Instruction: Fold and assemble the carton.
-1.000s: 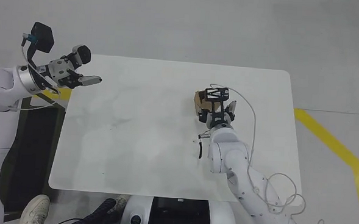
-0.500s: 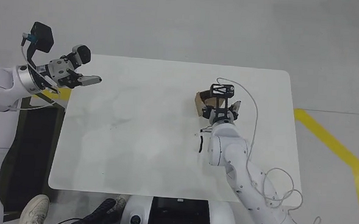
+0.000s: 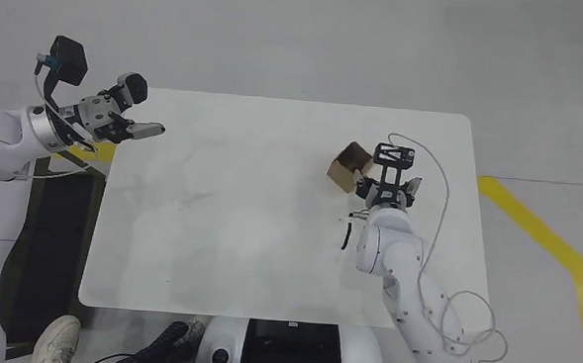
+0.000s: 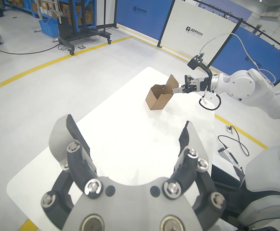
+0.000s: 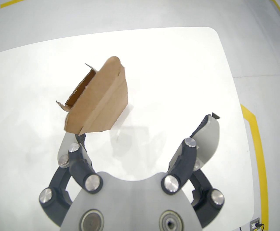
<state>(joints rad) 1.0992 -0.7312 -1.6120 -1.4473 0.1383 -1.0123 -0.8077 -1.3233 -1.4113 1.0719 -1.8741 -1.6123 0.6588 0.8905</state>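
Observation:
A small brown carton stands on the white table right of centre, its top open and one flap raised. My right gripper is open just to its right, seen from across the table as well. In the right wrist view the carton covers one fingertip, and the other finger stands free; nothing lies between them at the gripper. My left gripper is open and holds nothing, over the table's far left corner, well away from the carton.
The table's wide left and near parts are bare white surface. A yellow floor line runs off the table's right side. A cable loops from the right wrist.
My right gripper has moved to the right, and the carton has shifted right and turned with it. The left arm has kept still.

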